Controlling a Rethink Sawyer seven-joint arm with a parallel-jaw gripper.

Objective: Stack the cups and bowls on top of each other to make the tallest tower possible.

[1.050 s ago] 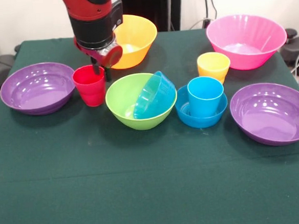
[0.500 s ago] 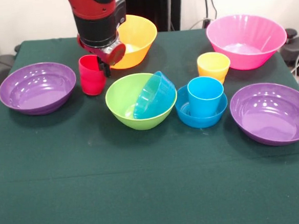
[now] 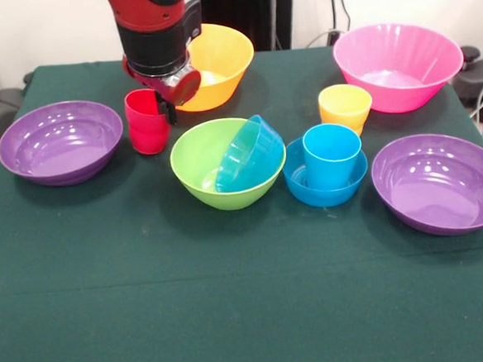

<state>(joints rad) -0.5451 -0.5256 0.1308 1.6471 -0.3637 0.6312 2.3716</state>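
Observation:
My gripper point(image 3: 163, 108) is shut on the right rim of the red cup point(image 3: 145, 126), which is between the left purple bowl point(image 3: 56, 144) and the lime green bowl point(image 3: 197, 155). A small blue bowl point(image 3: 248, 156) lies tilted inside the green one. The blue cup point(image 3: 332, 154) stands upright in another small blue bowl point(image 3: 321, 197). Behind it stands the yellow-orange cup point(image 3: 345, 107). The orange-yellow bowl point(image 3: 220, 58) sits partly behind the arm. The pink bowl point(image 3: 397, 62) is at the far right, and a second purple bowl point(image 3: 441, 184) at the right.
A dark green cloth point(image 3: 233, 297) covers the table, with an open stretch along the near side. Cables and dark equipment lie beyond the table's far corners.
The gripper closed and drew back a little with the red cup. In the last half second it only shifted slightly left.

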